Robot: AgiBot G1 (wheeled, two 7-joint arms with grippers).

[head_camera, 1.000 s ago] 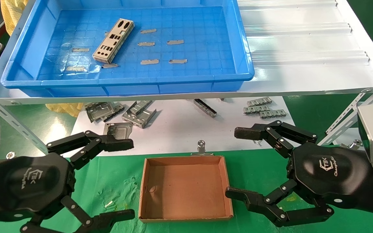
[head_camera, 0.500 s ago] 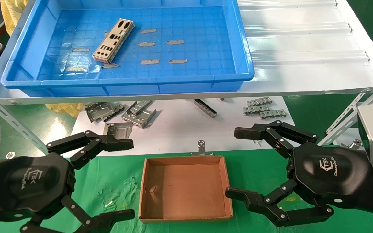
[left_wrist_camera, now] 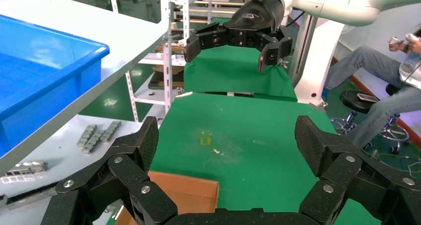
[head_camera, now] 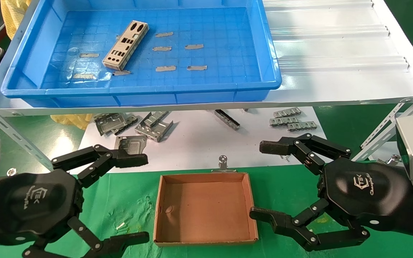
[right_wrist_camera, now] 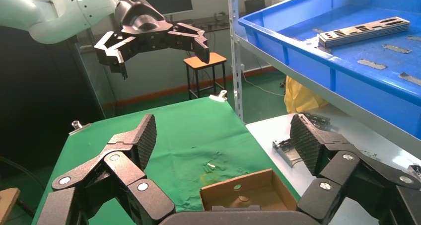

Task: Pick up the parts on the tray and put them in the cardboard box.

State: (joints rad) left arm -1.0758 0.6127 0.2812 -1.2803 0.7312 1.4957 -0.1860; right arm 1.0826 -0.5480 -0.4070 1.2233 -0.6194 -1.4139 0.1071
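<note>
A stack of thin silvery punched plates lies in the left half of the blue tray on the white shelf; it also shows in the right wrist view. The brown cardboard box sits empty on the green cloth between my two grippers, and also shows in the right wrist view. My left gripper is open and empty, left of the box. My right gripper is open and empty, right of the box. Both hover high above the green cloth.
Small grey tape strips dot the tray floor. Grey folded brackets and small metal pieces lie on the white board under the shelf. A metal clip stands behind the box. Shelf struts run at both sides.
</note>
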